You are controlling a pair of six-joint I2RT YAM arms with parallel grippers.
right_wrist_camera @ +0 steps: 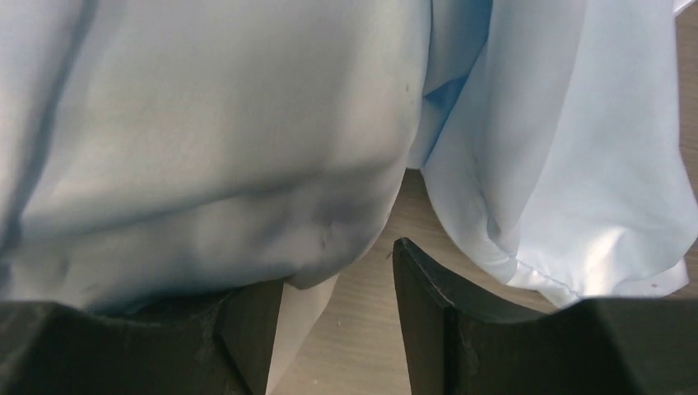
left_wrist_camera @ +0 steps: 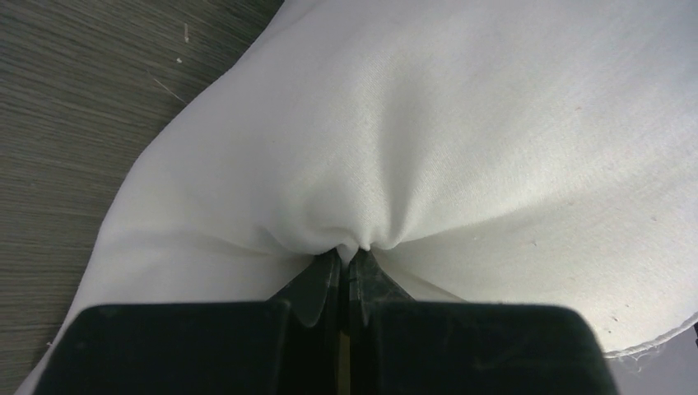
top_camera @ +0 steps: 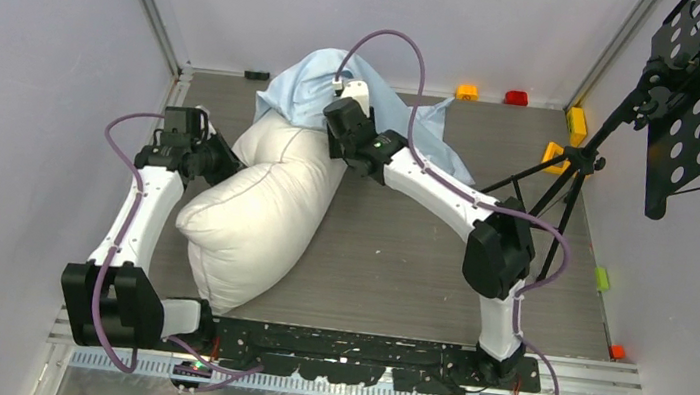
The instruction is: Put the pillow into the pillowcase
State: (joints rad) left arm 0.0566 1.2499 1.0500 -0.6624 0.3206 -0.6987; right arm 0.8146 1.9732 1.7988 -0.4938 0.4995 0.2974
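Left wrist view: left gripper [left_wrist_camera: 346, 262] pinches pillow [left_wrist_camera: 461, 123]; right wrist view: right gripper [right_wrist_camera: 337, 267] parted, touching pillowcase [right_wrist_camera: 206, 123].

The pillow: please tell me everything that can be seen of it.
The pillow is large, plump and white, of soft, smooth fabric. It lies bent on the table, with its near end toward the arm bases. Its far end meets the light blue pillowcase; I cannot tell whether it is inside. The left gripper is shut on a pinch of its cloth at its left side, and folds run out from that pinch.
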